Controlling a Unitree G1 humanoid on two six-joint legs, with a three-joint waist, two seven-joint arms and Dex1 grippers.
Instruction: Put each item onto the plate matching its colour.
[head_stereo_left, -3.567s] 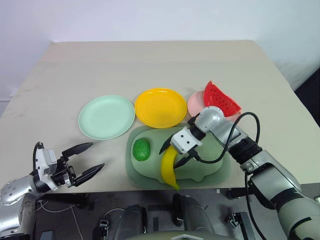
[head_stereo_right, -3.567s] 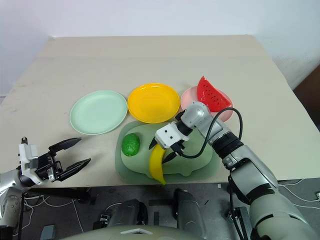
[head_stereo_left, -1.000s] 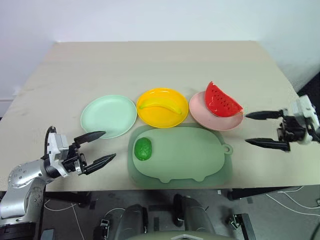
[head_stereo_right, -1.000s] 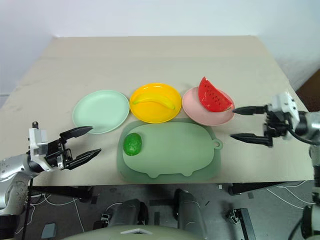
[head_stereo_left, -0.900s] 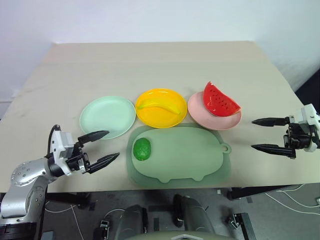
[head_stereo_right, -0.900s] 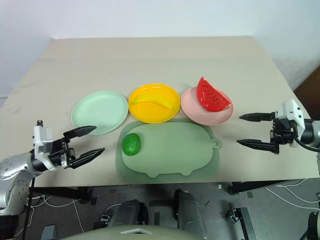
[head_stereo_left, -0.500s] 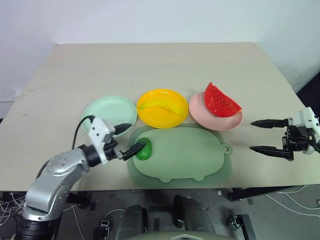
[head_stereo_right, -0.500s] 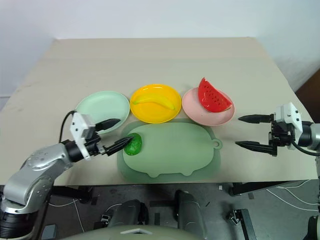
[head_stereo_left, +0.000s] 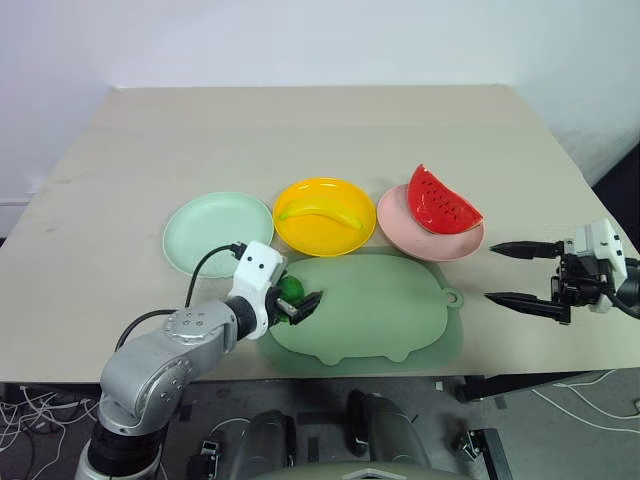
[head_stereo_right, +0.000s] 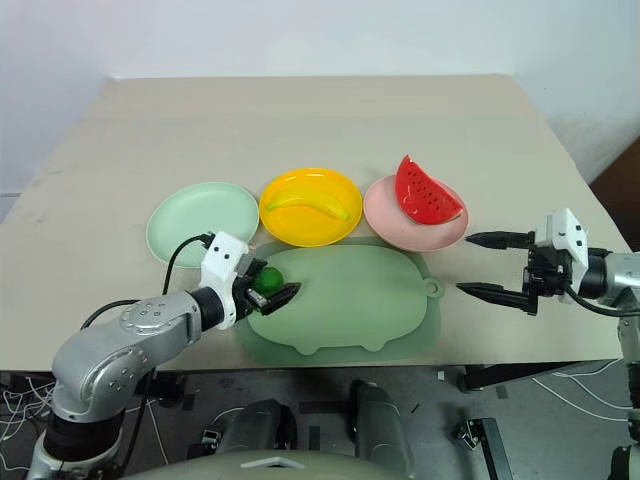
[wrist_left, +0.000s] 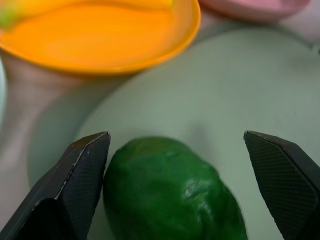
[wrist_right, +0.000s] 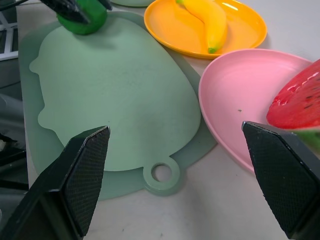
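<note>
1. A beige table (head_stereo_left: 320, 130) carries three round plates in a row: a mint green plate (head_stereo_left: 200, 232) at the robot's left, a yellow plate (head_stereo_left: 325, 215) in the middle, and a pink plate (head_stereo_left: 415, 232) at the right.
2. A yellow banana (head_stereo_left: 318, 211) lies inside the yellow plate.
3. A red watermelon slice (head_stereo_left: 441, 200) with black seeds rests on the pink plate, leaning over its far right edge.
4. Just in front of the plates lies a large dull-green animal-shaped mat (head_stereo_left: 380, 310).
5. A small dark-green bumpy fruit (wrist_left: 170, 195) sits on the left end of the mat, near the mint green plate but not on it.
6. The left gripper (head_stereo_left: 292, 297) is at the fruit with its two black fingers spread wide, one on each side of it. In the left wrist view one finger looks to be touching the fruit's side and the other stands well apart, so the fruit is not clamped.
7. The right gripper (head_stereo_left: 520, 273) hovers over the table's right side, beside the pink plate, fingers wide apart and holding nothing.
</note>
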